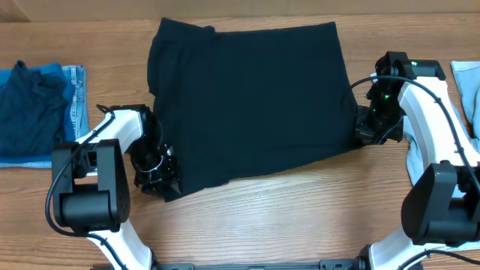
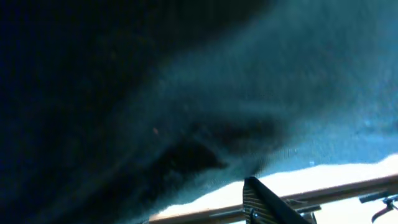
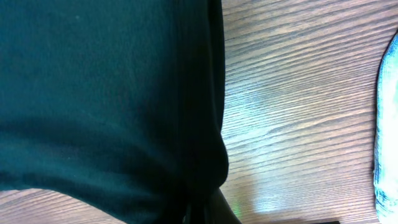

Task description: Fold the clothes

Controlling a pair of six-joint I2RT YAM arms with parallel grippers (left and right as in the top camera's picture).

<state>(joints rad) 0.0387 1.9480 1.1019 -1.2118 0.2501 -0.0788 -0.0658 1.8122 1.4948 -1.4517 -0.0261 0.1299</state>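
The clothes (image 1: pixel 247 105), a large plain black garment, lie spread across the middle of the wooden table (image 1: pixel 300 217), the near right corner held up. My left gripper (image 1: pixel 161 178) sits at the garment's near left corner. In the left wrist view the black fabric (image 2: pixel 155 93) fills most of the frame. One finger (image 2: pixel 264 199) shows, its tip right at the cloth edge, and the other is hidden under the fabric. My right gripper (image 1: pixel 365 129) is at the garment's right edge. In the right wrist view the hem (image 3: pixel 205 93) bunches down into the shut right gripper (image 3: pixel 208 214).
A dark navy garment (image 1: pixel 30 105) lies on a denim piece (image 1: pixel 75 90) at the table's left edge. A pale blue cloth (image 1: pixel 469 90) lies at the far right, also seen in the right wrist view (image 3: pixel 387 124). Both arm bases stand at the near edge.
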